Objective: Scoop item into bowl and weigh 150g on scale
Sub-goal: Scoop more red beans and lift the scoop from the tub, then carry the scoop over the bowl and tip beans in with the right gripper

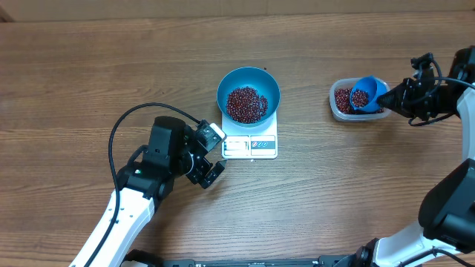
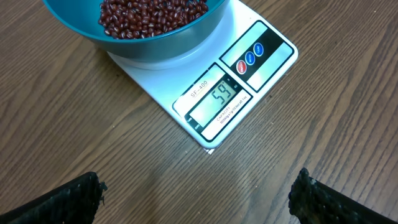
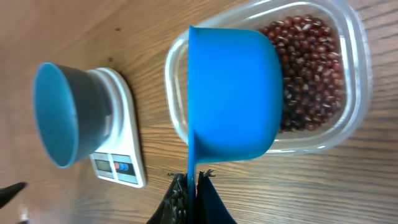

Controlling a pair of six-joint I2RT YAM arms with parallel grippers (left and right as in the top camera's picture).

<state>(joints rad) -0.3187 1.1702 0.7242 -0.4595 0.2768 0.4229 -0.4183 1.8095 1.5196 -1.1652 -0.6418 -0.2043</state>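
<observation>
Beside the scale (image 2: pixel 205 99) marked SF-400, left tool (image 2: pixel 196 200) gapes; right tool (image 3: pixel 193 186) clamps the scoop (image 3: pixel 230 93).

Blocking frame centre with bowl (image 1: pixel 225 85) on scale (image 1: pixel 250 146); crowding right edge with tub (image 1: pixel 334 105) and scoop (image 1: pixel 373 87); leaving worktop (image 1: pixel 89 67) open between them and at upper left.

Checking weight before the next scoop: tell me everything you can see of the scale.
The scale is a flat white oblong of smooth plastic, lying level on the wooden table. Its front panel carries a pale display that appears to read 59, a small label and three buttons, one red, two blue. The blue bowl of beans sits on its platform; nothing else touches it.
</observation>
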